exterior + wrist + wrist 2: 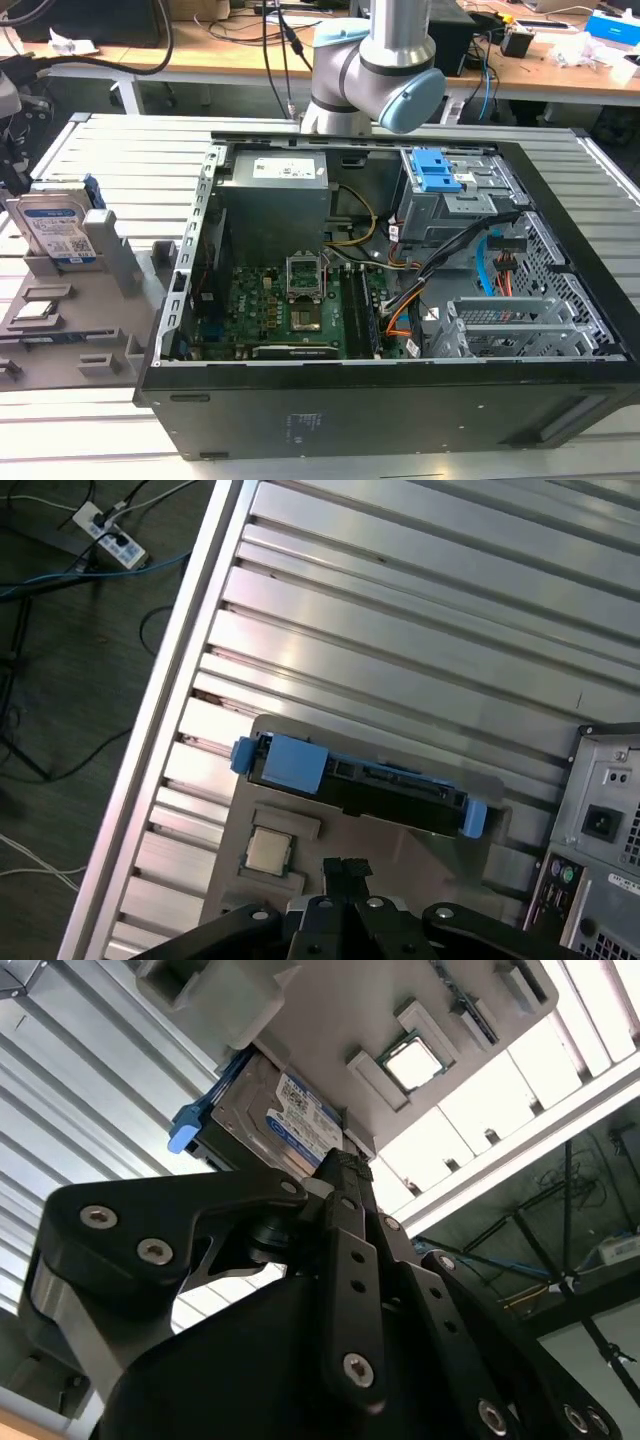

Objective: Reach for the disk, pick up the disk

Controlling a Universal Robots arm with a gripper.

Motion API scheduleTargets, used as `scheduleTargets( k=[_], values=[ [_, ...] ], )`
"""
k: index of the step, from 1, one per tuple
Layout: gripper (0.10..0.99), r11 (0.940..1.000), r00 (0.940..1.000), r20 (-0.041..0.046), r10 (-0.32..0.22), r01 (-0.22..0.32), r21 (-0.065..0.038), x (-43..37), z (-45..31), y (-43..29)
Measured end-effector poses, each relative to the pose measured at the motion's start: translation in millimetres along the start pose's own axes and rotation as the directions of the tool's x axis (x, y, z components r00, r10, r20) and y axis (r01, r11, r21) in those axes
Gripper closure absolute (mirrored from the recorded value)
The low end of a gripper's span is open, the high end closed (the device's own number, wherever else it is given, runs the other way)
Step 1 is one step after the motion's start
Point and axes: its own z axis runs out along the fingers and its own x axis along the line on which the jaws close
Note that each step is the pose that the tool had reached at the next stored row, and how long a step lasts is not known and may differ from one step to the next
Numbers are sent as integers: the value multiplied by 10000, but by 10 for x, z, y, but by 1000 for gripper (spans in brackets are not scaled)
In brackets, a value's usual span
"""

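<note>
Fingertips of the gripper [346, 865] sit pressed together in the first wrist view, with nothing pinched between them. They hang over the flat plate of a grey holder fixture [410, 845], near the disk [395, 788] but apart from it, with a strip of bare plate between the two. The disk stands on its long edge in a slot of that fixture. From here it is seen edge-on as a dark bar with its blue plastic rail [295, 762] running along it. A processor chip [268, 850] lies in a square recess of the plate, on the same side of the disk as the gripper and just beside its tip.

In the second wrist view the black linkage of the gripper [345, 1165] stands in the foreground. Its tip lines up with the labelled face of the disk [285, 1110], whose white-and-blue label is turned toward it. The processor chip [415, 1060] and the holder fixture [350, 1010] lie beyond.

In the exterior view the disk [55, 225] stands upright at the exterior view's left, held in the holder fixture [115, 290] on a slatted aluminium table [130, 150]. Just beside the fixture, toward the exterior view's right, an open computer case [400, 420] lies on its side. Inside it are a green motherboard [290, 310], a grey power-supply box [275, 195] and a blue drive-bay latch [437, 170]. The robot arm [385, 60] rises behind the case.
</note>
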Motion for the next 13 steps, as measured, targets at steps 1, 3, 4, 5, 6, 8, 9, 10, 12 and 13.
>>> scheduleTargets(
  k=[1,3,4,5,6,8,9,10,12,13],
  values=[
    [980,9999,9999,-4,-114,114,0,0,0,0],
    [980,9997,9997,-9,-255,255,0,0,0,0],
    [980,9993,9993,-14,-382,382,0,0,0,0],
    [980,9991,9991,-16,-434,434,0,0,0,0],
    [980,9988,9988,-18,-489,489,0,0,0,0],
    [980,9978,9978,-25,-666,666,-1,0,0,0],
    [980,9974,9974,-27,-722,722,-1,0,0,0],
    [980,9970,9970,-29,-771,771,-1,0,0,0],
    [980,9960,9960,-34,-890,890,-1,0,0,0],
    [980,9954,9954,-36,-958,958,-1,0,0,0]
  ],
)
